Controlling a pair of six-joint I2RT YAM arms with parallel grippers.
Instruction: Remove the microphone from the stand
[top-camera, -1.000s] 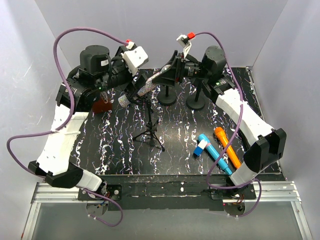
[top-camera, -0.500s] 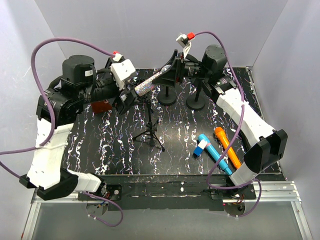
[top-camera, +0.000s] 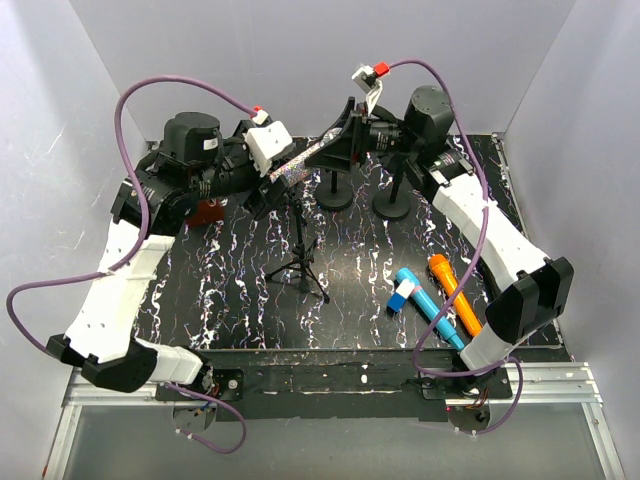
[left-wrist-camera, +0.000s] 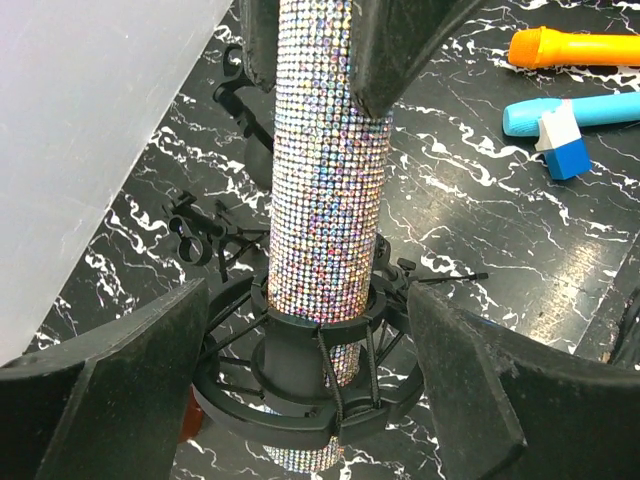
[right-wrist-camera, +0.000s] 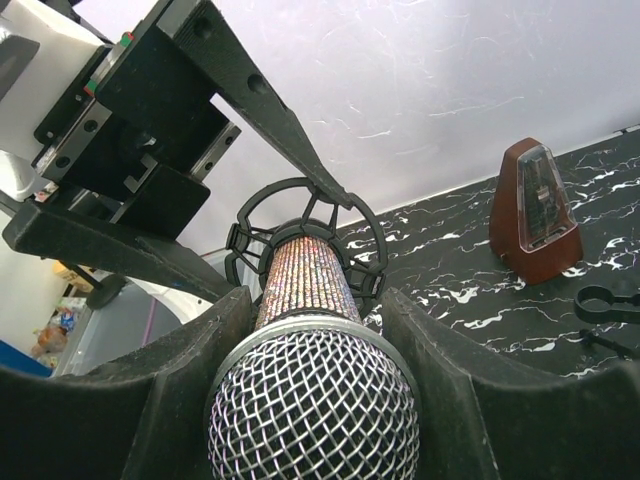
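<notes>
A glittery microphone (top-camera: 292, 172) lies tilted in the black shock mount (left-wrist-camera: 300, 400) in the air above a tripod stand (top-camera: 300, 250). My right gripper (top-camera: 337, 150) is shut on the microphone's upper end, its fingers pressed on both sides just behind the mesh head (right-wrist-camera: 310, 410). My left gripper (top-camera: 264, 196) sits at the lower end, its jaws against both sides of the shock mount's ring (right-wrist-camera: 245, 232). In the left wrist view the glittery body (left-wrist-camera: 325, 180) runs up between the left fingers (left-wrist-camera: 150, 380). The microphone's tail pokes out below the mount.
An orange microphone (top-camera: 455, 292) and a blue one (top-camera: 430, 300) with a blue-white block (top-camera: 403, 295) lie front right. Two round black stand bases (top-camera: 335, 195) (top-camera: 393, 205) stand behind the tripod. A brown metronome (top-camera: 205, 212) sits under the left arm. White walls enclose three sides.
The left arm swung out to the left and came back, and its gripper stayed equally wide open. The right gripper and the microphone have stayed put.
</notes>
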